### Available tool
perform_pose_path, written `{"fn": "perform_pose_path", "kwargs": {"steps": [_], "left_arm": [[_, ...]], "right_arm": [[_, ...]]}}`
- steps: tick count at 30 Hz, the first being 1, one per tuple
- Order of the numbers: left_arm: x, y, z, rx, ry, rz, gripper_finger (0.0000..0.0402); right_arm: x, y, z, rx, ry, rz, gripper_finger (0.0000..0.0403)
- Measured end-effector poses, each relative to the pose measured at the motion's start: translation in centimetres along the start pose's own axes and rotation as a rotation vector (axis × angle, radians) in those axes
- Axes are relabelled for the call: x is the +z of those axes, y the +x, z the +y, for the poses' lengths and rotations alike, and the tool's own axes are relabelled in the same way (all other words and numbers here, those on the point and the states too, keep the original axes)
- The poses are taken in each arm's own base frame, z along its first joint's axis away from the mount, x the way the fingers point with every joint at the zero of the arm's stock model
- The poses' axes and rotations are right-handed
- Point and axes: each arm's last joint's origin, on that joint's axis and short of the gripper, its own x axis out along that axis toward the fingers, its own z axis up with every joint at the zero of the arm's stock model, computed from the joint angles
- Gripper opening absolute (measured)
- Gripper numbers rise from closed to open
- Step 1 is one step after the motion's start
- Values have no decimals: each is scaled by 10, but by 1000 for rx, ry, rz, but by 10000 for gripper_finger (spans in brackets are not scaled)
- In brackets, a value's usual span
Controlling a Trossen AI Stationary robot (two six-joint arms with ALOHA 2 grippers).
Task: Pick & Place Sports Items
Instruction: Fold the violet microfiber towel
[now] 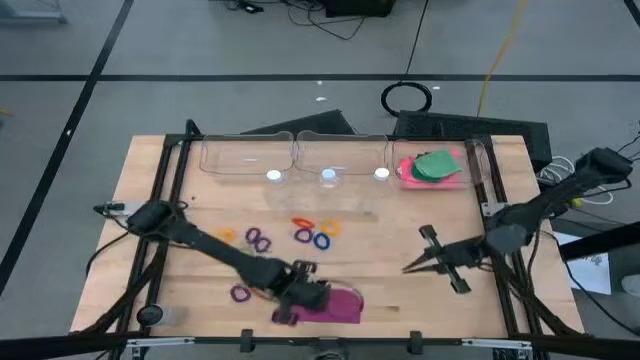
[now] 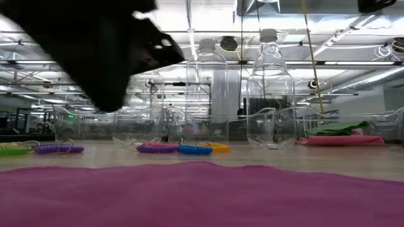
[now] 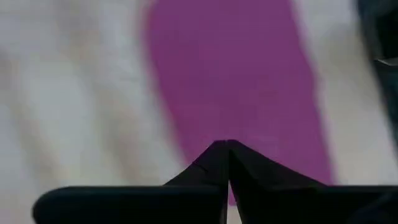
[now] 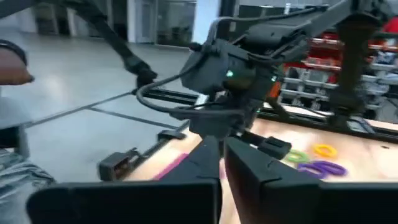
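We are seeing the left hand (image 1: 343, 303) lying low over the purple piece (image 1: 338, 306) near the front edge of the bench (image 1: 400, 255); its fingers (image 3: 211, 165) are pressed together, tips meeting right over the purple cloth (whether any cloth is pinched between them we cannot tell). The right hand (image 1: 408, 268) is hovering above bare wood right of centre, well apart from the purple piece, with its fingers (image 4: 205, 158) closed and nothing between them.

The elastic rings are lying scattered on the wood behind the purple piece: a purple ring (image 1: 258, 240) and an orange ring (image 1: 228, 235) to the left, a small cluster with a blue ring (image 1: 320, 241), a second orange ring (image 1: 329, 228) and a red ring (image 1: 303, 222) in the middle, and one more purple ring (image 1: 239, 293) beside the left arm.

Along the back of the bench three clear trays (image 1: 247, 157) are standing in a row with clear bottles (image 2: 270, 88) in front of them. The rightmost tray (image 1: 470, 160) is holding the pink rectangle (image 1: 407, 170) with the green pieces (image 1: 437, 166) lying on top of it.
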Motion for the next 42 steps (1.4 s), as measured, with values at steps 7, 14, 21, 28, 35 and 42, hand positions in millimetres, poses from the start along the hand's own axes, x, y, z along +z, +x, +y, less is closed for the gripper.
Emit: {"fn": "perform_pose_path", "kwargs": {"steps": [7,14,21,28,35,42], "left_arm": [[-5,28,-31,-46,41,-22,4],[-2,61,-20,-44,16,-23,5],[6,85,21,-20,-15,-33,2],[22,85,72,68,3,-129,1],[36,80,115,103,-5,-253,5],[41,70,124,105,17,-306,9]], "right_arm": [[-8,13,10,22,0,-33,1],[-7,15,11,23,5,-59,1],[-8,15,11,25,6,-56,0],[-8,15,11,24,5,-53,0],[-10,15,11,25,-3,-33,0],[-11,15,11,-1,48,-24,2]]}}
